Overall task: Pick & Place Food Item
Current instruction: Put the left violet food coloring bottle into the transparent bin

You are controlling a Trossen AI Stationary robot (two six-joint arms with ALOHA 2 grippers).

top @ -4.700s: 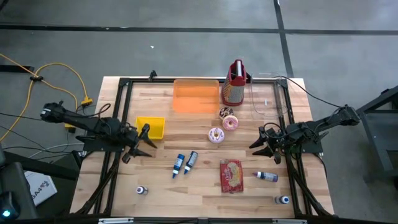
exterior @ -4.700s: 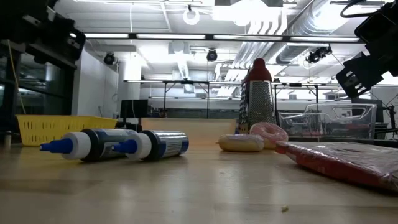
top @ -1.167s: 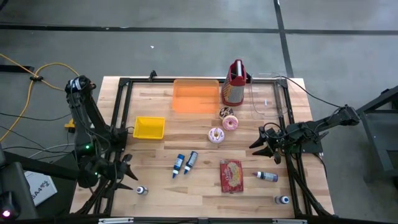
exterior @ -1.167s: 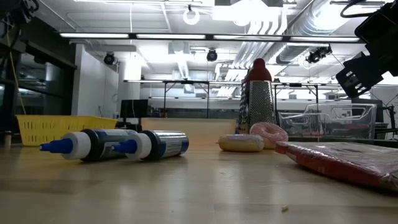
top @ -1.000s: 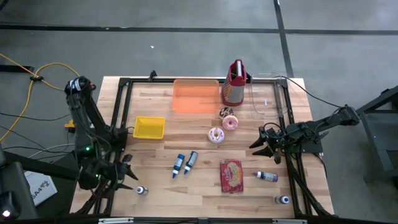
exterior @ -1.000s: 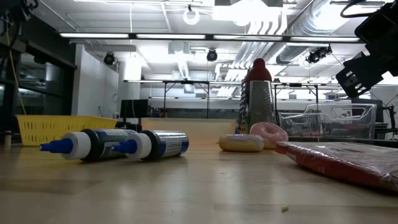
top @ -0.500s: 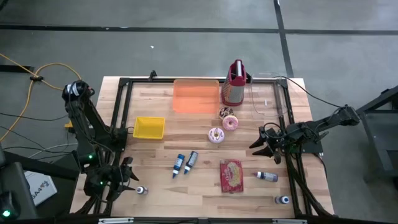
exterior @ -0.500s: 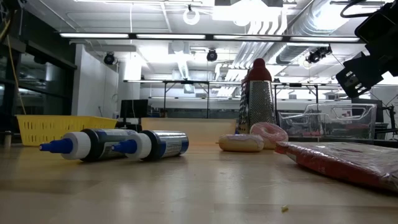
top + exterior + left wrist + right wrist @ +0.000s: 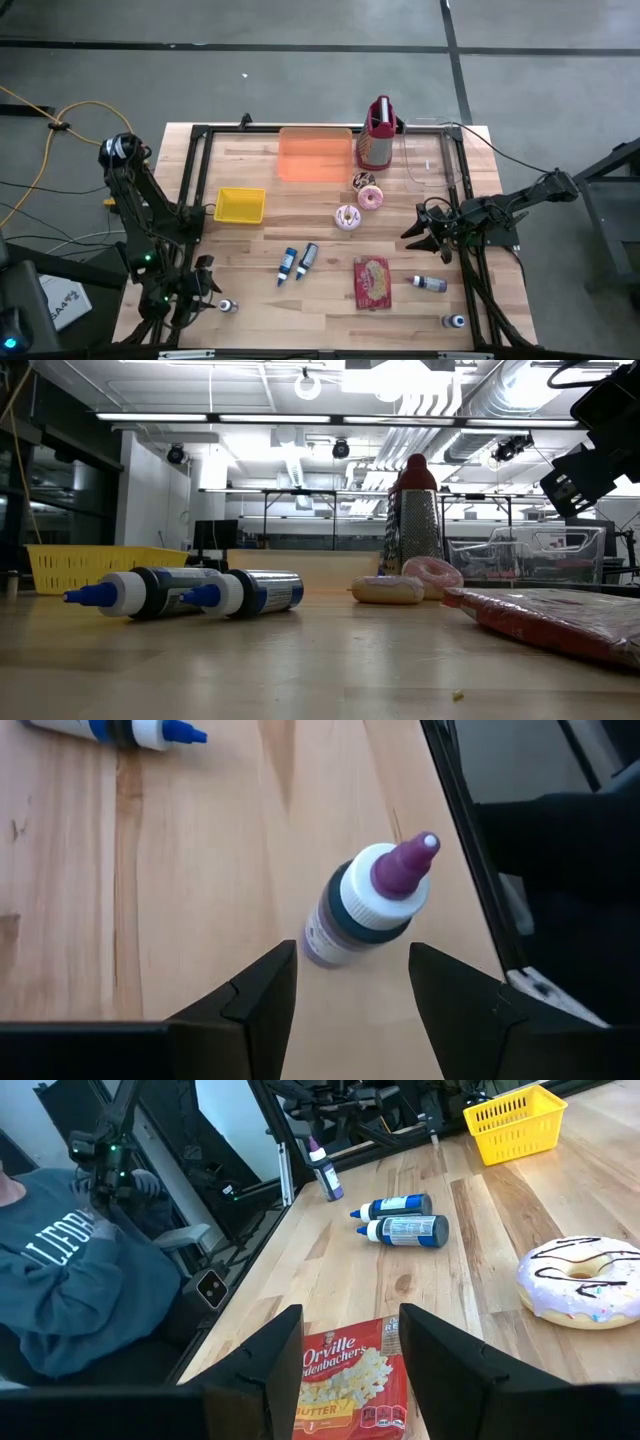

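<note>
A red popcorn bag [image 9: 372, 282] lies flat on the table near the front; it also shows in the right wrist view [image 9: 350, 1380]. Three doughnuts lie near the middle: a pale-iced one [image 9: 347, 217], a pink one [image 9: 370, 198] and a dark one [image 9: 362, 181]. My right gripper [image 9: 412, 232] is open and empty, right of the doughnuts and above the bag's far end. My left gripper [image 9: 205, 283] is open at the front left. A small purple-capped bottle [image 9: 370, 900] stands upright just ahead of its fingers, untouched.
An orange tray [image 9: 315, 155], a metal grater [image 9: 377, 135] and a clear box [image 9: 432, 160] stand at the back. A yellow basket [image 9: 242, 205] is at the left. Two blue-capped bottles [image 9: 297, 262] lie mid-front. A person in a blue sweatshirt [image 9: 70, 1300] sits beyond the near edge.
My left gripper has gone a little toward the table's near edge, closer to the small purple-capped bottle, still open. Nothing on the table has moved.
</note>
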